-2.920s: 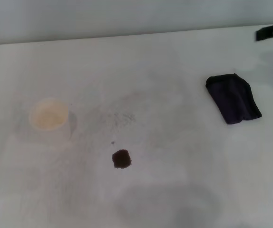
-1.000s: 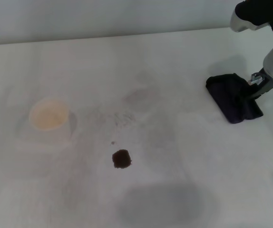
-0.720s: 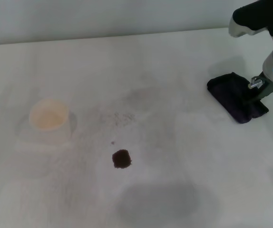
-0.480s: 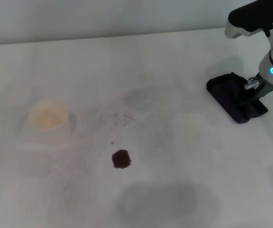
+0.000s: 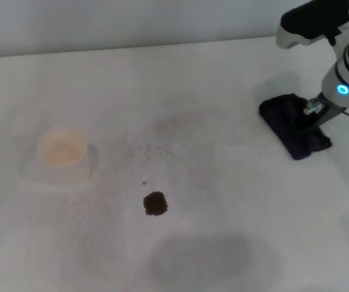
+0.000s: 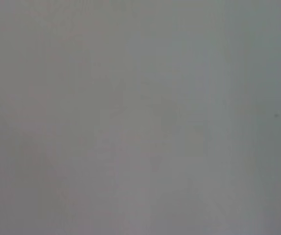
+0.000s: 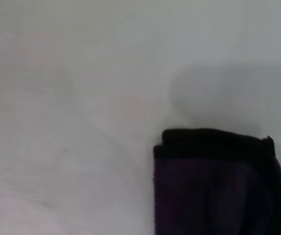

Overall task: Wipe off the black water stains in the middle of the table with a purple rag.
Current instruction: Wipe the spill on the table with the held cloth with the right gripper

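Head view: right gripper [image 5: 311, 121] on purple rag [image 5: 287, 125], jaws' state unclear; paper cup [image 5: 61, 149] contents indiscernible.

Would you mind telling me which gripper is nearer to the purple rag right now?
The right. The right gripper is down on the purple rag at the table's far right side. The left gripper appears in no view, so its place cannot be told.

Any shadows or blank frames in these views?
Head view: soft grey shadow on the table below the black water stains; right gripper at the purple rag. Left wrist view: featureless grey. Right wrist view: faint shadow beyond the rag.
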Controlling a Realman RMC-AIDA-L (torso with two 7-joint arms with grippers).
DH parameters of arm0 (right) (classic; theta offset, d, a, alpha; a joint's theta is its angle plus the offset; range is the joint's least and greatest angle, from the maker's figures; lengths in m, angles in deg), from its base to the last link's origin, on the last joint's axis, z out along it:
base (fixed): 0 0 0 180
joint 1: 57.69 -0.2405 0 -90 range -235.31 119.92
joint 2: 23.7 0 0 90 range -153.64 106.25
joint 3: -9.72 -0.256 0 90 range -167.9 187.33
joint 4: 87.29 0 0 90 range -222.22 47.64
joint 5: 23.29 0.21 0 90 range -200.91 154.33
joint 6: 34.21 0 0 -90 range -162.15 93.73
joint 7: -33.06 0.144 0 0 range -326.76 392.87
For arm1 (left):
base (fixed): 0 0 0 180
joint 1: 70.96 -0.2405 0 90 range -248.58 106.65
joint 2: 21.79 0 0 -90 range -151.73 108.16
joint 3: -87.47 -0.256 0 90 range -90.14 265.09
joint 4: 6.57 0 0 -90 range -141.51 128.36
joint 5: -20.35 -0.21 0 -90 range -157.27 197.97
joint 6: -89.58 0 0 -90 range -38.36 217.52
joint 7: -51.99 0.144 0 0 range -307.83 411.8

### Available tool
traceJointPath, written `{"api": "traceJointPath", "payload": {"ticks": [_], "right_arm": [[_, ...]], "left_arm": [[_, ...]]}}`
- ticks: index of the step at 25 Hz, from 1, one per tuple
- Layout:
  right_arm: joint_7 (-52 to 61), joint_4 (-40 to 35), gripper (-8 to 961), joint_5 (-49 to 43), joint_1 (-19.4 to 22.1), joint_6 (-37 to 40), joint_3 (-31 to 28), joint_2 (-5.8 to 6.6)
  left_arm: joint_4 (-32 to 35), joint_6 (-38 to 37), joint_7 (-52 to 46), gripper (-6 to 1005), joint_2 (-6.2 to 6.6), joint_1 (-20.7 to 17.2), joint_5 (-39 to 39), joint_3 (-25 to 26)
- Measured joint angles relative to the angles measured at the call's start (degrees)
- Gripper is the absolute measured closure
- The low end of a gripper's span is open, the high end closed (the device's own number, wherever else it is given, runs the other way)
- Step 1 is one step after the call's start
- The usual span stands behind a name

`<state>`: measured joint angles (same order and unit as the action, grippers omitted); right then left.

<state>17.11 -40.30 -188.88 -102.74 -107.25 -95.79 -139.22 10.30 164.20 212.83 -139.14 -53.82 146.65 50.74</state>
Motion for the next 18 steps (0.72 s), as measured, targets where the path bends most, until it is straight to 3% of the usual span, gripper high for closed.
{"api": "traceJointPath", "payload": {"ticks": [5, 18], "right_arm": [[-1.1, 4.7, 848, 8.0, 0.9, -2.0, 4.4, 0.04], [-0.6, 7.2, 854, 27.2, 0.1, 0.3, 21.9, -0.53]], "left_arm": [[0.0, 0.0, 0.0, 138, -0.07, 0.1, 0.0, 0.0], [0.0, 0.0, 0.0, 137, -0.53, 0.8, -0.1, -0.1]]}}
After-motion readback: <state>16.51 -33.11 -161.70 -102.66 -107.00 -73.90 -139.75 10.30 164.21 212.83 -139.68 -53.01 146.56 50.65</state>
